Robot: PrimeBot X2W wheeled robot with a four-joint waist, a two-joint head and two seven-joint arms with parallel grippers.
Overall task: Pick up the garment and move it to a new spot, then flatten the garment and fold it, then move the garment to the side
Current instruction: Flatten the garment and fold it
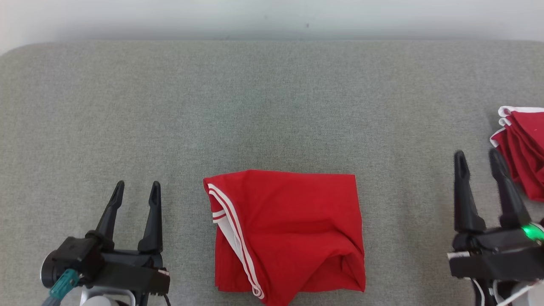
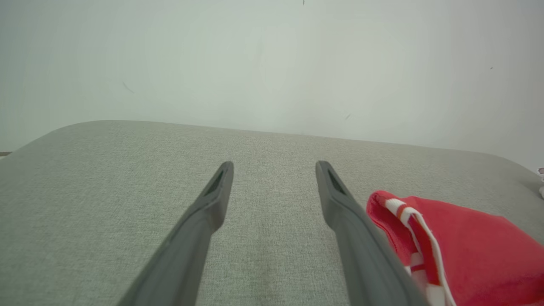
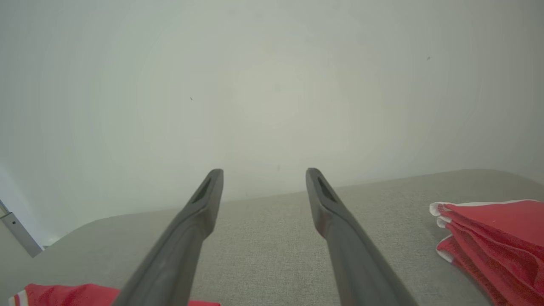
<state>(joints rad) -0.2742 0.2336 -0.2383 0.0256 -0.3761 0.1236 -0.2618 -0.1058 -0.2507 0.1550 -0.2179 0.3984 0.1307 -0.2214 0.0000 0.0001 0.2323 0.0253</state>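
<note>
the left hand (image 1: 138, 183) and right hand (image 1: 477, 152) both gape empty either side of the folded garment (image 1: 289, 229) lying mid-front on the surface (image 1: 272, 106), and pinching only its top layer could drag the fold open.

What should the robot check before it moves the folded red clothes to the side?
1. Folded red garment with white stripes lies on grey fabric table: ok.
2. Left end effector open, empty: ok.
3. Right end effector open, empty: ok.
4. Bare table between garment and stacked red clothes at right: ok.
5. Fold neat: not ok, near edge looks lumpy.
</note>
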